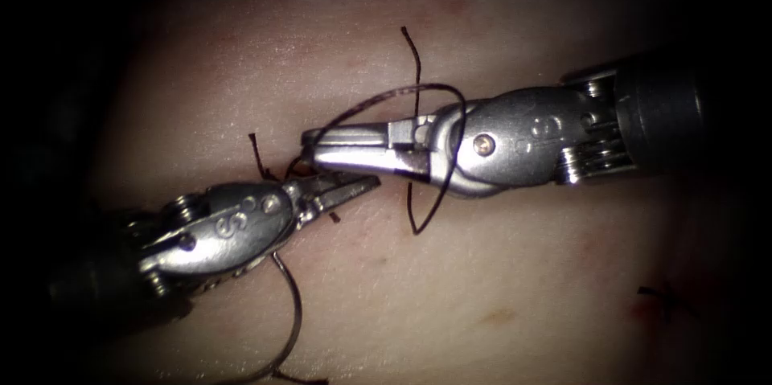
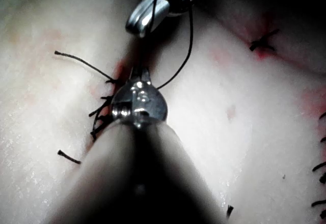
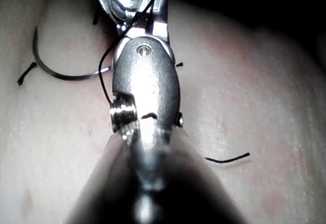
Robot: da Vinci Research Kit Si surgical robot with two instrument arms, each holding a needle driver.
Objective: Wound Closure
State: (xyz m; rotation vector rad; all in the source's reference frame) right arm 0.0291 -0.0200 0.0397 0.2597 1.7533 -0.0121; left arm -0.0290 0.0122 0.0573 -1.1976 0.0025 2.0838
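My left tool (image 1: 347, 190) comes in from the lower left over the cut, its jaws shut on the dark thread (image 1: 363, 104) beside the stitch; the same jaws (image 2: 140, 75) show thin and shut from behind. That thread arcs up from there and wraps once around my right tool (image 1: 312, 150), whose long jaws lie together with nothing seen between them. One free thread end (image 1: 404, 33) stands up behind the right tool. The curved needle (image 1: 296, 317) lies free on the tissue (image 1: 498, 272) under the left tool's wrist, held by neither tool.
Short cut thread ends (image 2: 99, 113) stick up from earlier stitches along the cut. Another knotted stitch (image 1: 661, 295) sits with red fluid at the lower right. A loose thread piece (image 3: 226, 159) lies on the tissue.
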